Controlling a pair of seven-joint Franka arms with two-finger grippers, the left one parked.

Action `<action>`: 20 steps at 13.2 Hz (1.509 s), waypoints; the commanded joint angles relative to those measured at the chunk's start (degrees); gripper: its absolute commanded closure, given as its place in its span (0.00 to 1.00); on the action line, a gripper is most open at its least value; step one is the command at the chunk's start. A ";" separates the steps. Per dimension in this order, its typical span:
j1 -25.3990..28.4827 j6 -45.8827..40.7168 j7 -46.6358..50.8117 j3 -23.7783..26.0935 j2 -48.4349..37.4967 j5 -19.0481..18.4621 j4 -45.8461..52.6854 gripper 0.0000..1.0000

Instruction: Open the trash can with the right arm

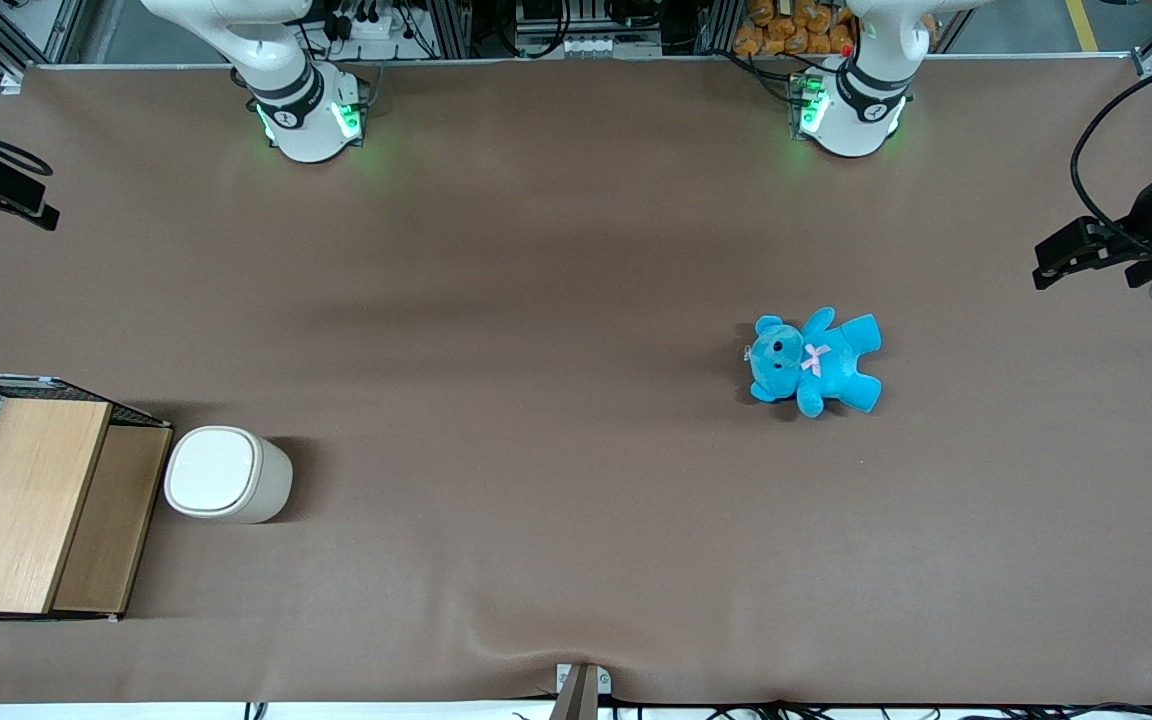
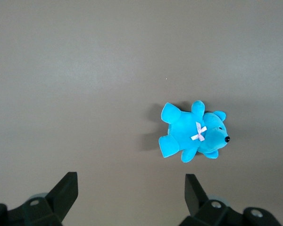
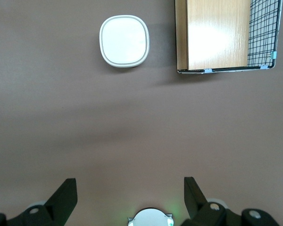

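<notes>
Your right arm's gripper [image 3: 127, 197] hangs high above brown surface [image 1: 536, 400], fingers spread wide, gripping nothing; small cream-white plastic trash can [image 1: 227, 474] lidded beside wooden-topped wire basket [image 1: 31, 505].

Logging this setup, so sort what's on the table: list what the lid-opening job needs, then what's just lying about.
Job:
- trash can, lid shut, beside the basket
- right arm's gripper, open, high above the table, apart from the can

Lying about:
- wire basket with wooden top
- blue teddy bear, toward the parked arm's end
</notes>
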 commanded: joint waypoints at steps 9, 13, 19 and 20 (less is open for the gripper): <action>-1.30 -0.31 0.12 -0.10 2.04 2.51 0.42 0.00; -1.21 0.57 -0.15 -0.10 5.37 2.34 0.60 0.00; -1.47 6.53 -0.50 -0.19 12.57 1.72 0.51 0.10; -1.82 7.24 -1.19 -0.10 13.63 1.90 0.51 0.63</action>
